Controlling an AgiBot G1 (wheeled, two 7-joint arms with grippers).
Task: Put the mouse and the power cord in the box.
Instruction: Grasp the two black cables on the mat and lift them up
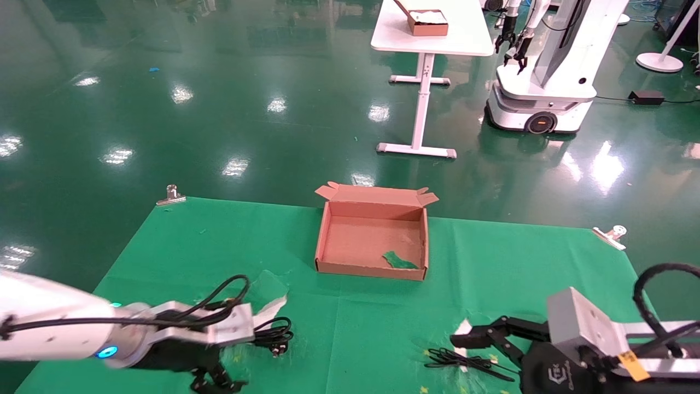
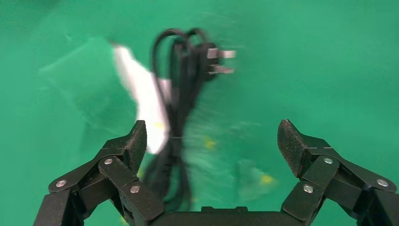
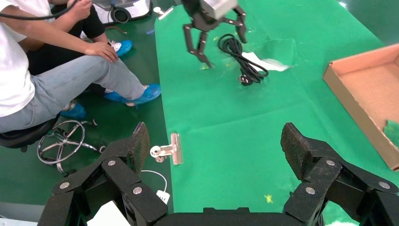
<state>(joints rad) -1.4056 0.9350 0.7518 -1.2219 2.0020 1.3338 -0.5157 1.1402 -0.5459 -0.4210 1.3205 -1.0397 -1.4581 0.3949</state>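
The left gripper (image 2: 211, 141), jaws spread wide, hovers over the thick black coiled power cord (image 2: 181, 108) near the green table's (image 1: 355, 328) front-left corner. The right gripper (image 3: 214, 143) is wide and empty. The shallow brown cardboard box (image 1: 372, 262) sits mid-table, toward the far edge.

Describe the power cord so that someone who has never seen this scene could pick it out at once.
On the green cloth, look to the robot's near left corner, well short of the brown box. Beside the open left hand lies the power cord: thick black cable looped into an oval, overlapping a white scrap. Its chunky plug with metal prongs sets it apart from the thin wire bundle on the right.
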